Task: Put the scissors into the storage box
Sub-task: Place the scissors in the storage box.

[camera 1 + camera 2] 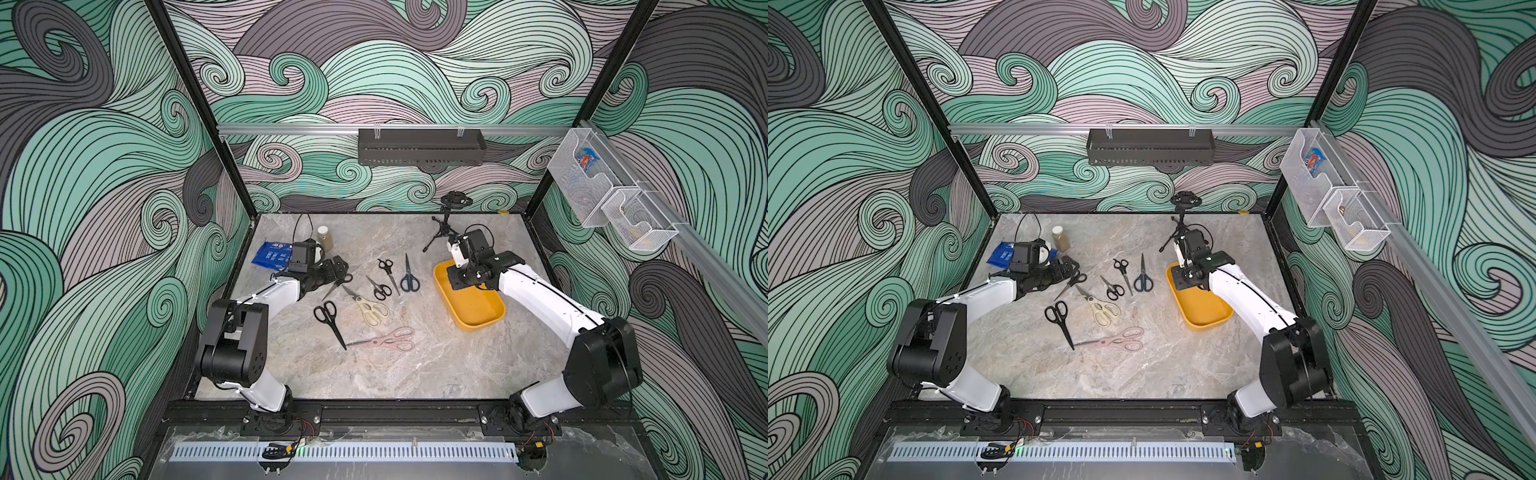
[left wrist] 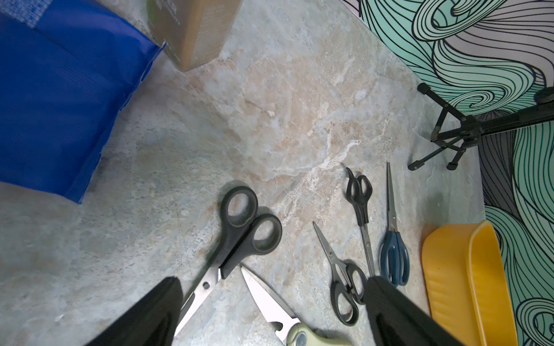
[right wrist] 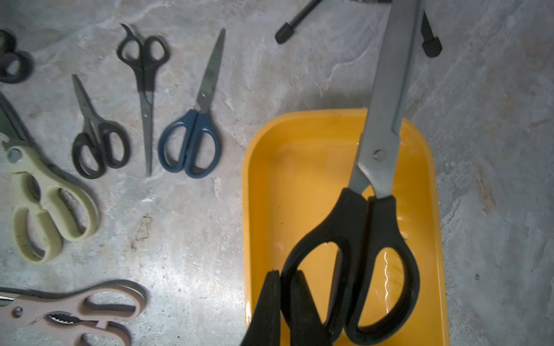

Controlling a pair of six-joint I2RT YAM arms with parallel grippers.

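The yellow storage box (image 1: 469, 299) (image 3: 299, 179) lies right of the table's centre. Above it my right gripper (image 3: 284, 278) is shut on one handle loop of a large black-handled pair of scissors (image 3: 380, 143), whose blades reach past the box's far rim. My left gripper (image 2: 274, 283) hangs open over a black-handled pair (image 2: 239, 227) and the blade of the cream kitchen pair (image 2: 266, 299). On the table between the arms lie a blue-handled pair (image 1: 409, 276), two small black pairs (image 1: 379, 287), a longer black pair (image 1: 330, 318) and a pale pink pair (image 1: 390, 340).
A blue pouch (image 1: 272, 255) and a brown bottle (image 1: 325, 237) sit at the back left behind my left wrist. A small black tripod (image 1: 444, 226) stands behind the box. A black perforated tray (image 1: 419, 146) hangs on the rear wall, white mesh baskets (image 1: 582, 174) on the right wall.
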